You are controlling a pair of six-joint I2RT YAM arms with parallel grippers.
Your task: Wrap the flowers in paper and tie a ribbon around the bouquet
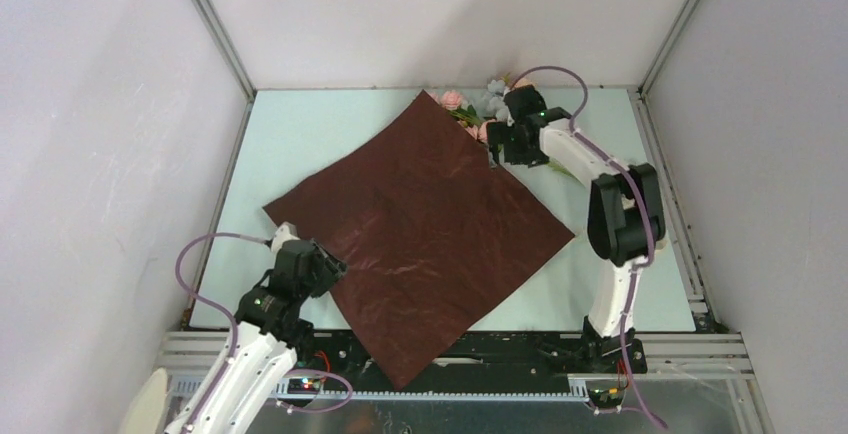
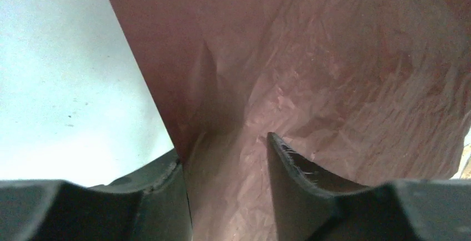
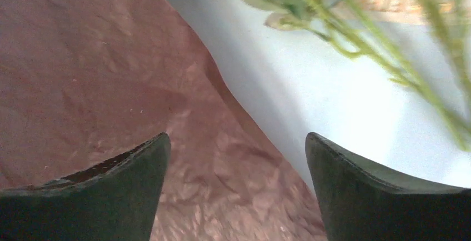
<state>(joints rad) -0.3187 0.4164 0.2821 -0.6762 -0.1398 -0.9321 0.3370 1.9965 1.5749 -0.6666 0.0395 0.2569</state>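
The left gripper is standing part open, an edge of the paper running between its fingers. The right gripper is gaping wide and empty over the far edge. The flowers are lying beyond, half hidden by that arm.

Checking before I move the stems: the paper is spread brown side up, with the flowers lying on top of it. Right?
Not quite. The flowers lie on the table beside the paper's far right edge, not on it, as the top view shows. The paper is spread brown side up.
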